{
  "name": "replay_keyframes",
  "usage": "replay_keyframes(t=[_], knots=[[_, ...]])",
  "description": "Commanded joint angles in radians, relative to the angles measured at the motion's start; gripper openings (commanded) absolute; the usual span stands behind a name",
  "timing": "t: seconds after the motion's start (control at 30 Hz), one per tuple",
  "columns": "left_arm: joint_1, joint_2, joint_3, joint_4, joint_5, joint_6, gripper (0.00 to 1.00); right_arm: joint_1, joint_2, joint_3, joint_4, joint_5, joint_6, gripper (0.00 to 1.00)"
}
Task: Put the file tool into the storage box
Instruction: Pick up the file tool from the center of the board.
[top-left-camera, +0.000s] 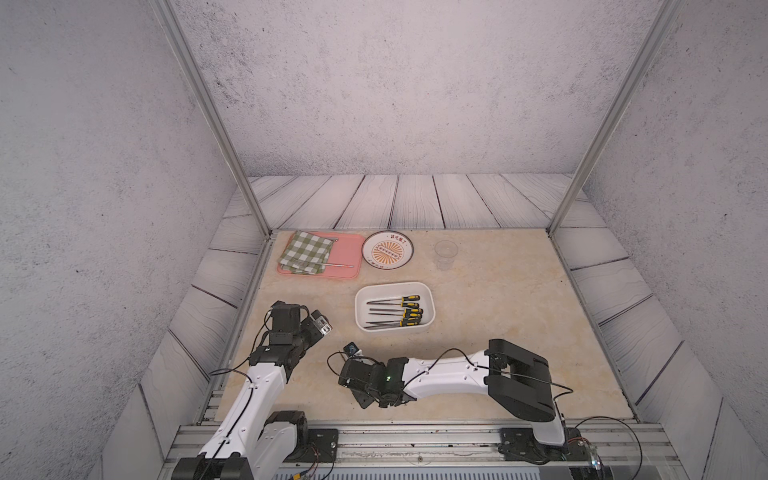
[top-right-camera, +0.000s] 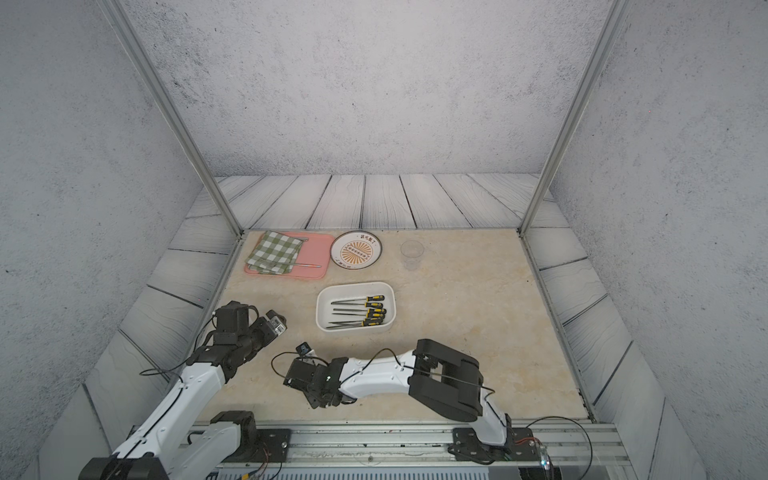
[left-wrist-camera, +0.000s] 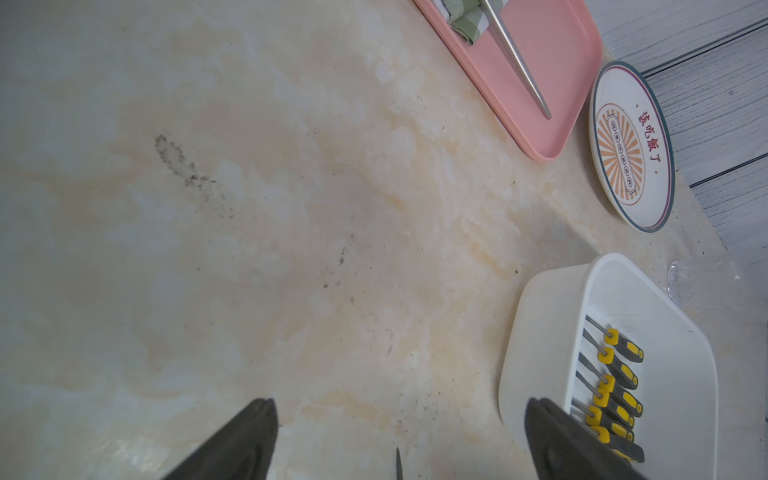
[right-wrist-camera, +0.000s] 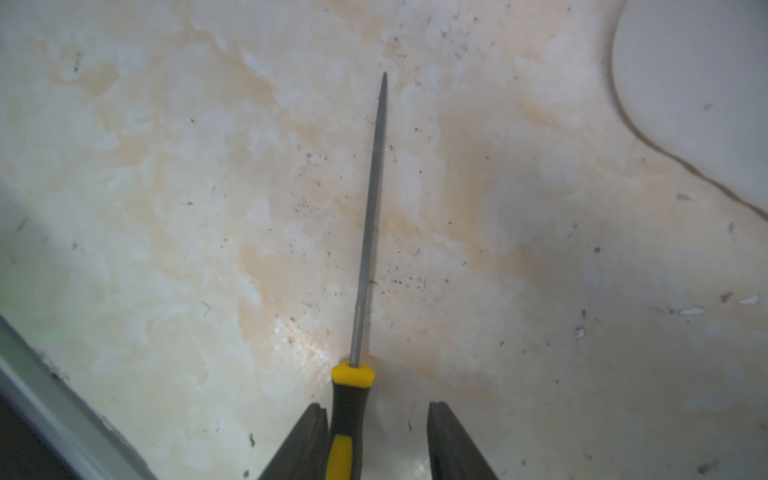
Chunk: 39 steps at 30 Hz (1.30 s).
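Closest to me, near the front edge of the table (right-wrist-camera: 166, 208), my right gripper (right-wrist-camera: 376, 404) straddles the black-and-yellow handle of the file tool (right-wrist-camera: 368, 232); the jaws stand partly spread, 1 finger (right-wrist-camera: 316, 432) touching the handle and the other clear of it, so I judge the file is not yet clamped and lies flat on the marble; its grey blade points straight away from the wrist. To do this step well I would centre the handle between the fingers before squeezing, so the closing finger does not roll or swing it; then grip the rubber handle, not the thin blade, and lift level. A little farther out, my left gripper (left-wrist-camera: 400, 401) hangs with its jaws wide apart, gripping nothing; I would leave it there. Beyond both, mid-table, the storage box (top-left-camera: 395, 329) holds several matching files side by side; I would carry mine over the near wall and lay it parallel to them. Farthest are the pink tray (top-left-camera: 345, 249), the plate (top-left-camera: 365, 249) and a clear cup (top-left-camera: 446, 249).
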Motion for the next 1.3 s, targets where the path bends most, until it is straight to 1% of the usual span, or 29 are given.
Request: replay_keyframes(t=[0.0, 0.07, 0.23, 0.33, 0.47, 0.53, 0.63, 0.7, 0.77, 0.83, 1.0, 1.07, 1.17, 1.27], knots=[[0.01, 0.003, -0.015, 0.021, 0.012, -0.006, 0.98, 0.018, 0.031, 0.037, -0.048, 0.035, -0.014, 0.44], [0.009, 0.005, -0.012, 0.019, 0.019, -0.005, 0.98, 0.021, 0.041, 0.039, -0.047, 0.035, -0.014, 0.43], [0.009, -0.021, -0.013, 0.004, 0.024, -0.001, 0.98, 0.026, 0.058, 0.036, -0.051, 0.032, -0.02, 0.39], [0.009, -0.046, -0.023, 0.001, 0.024, -0.007, 0.98, 0.026, 0.061, 0.026, -0.055, 0.04, -0.035, 0.31], [0.009, -0.064, -0.018, -0.01, 0.028, -0.007, 0.98, 0.028, 0.031, -0.001, -0.071, 0.095, -0.061, 0.18], [0.009, -0.069, -0.006, -0.023, 0.031, -0.007, 0.98, 0.028, 0.004, -0.018, -0.074, 0.125, -0.09, 0.13], [0.009, -0.087, 0.008, -0.043, 0.035, -0.011, 0.99, 0.027, -0.043, -0.03, -0.105, 0.175, -0.164, 0.08], [0.009, -0.11, 0.016, -0.056, 0.035, -0.011, 0.98, 0.027, -0.088, -0.042, -0.124, 0.228, -0.237, 0.05], [0.01, -0.131, 0.024, -0.067, 0.033, -0.013, 0.98, 0.024, -0.135, -0.062, -0.124, 0.274, -0.323, 0.04], [0.01, -0.143, 0.035, -0.078, 0.033, -0.011, 0.98, 0.014, -0.188, -0.083, -0.115, 0.277, -0.416, 0.04], [0.009, -0.143, 0.063, -0.099, 0.042, -0.003, 0.98, -0.042, -0.306, -0.112, -0.11, 0.17, -0.641, 0.04], [0.009, -0.14, 0.063, -0.096, 0.054, -0.002, 0.98, -0.088, -0.337, -0.114, -0.12, 0.124, -0.711, 0.04], [0.009, -0.132, 0.057, -0.081, 0.084, -0.004, 0.98, -0.197, -0.398, -0.141, -0.093, -0.021, -0.802, 0.02], [0.009, -0.123, 0.057, -0.078, 0.111, -0.001, 0.98, -0.307, -0.472, -0.19, -0.039, -0.208, -0.916, 0.02]])
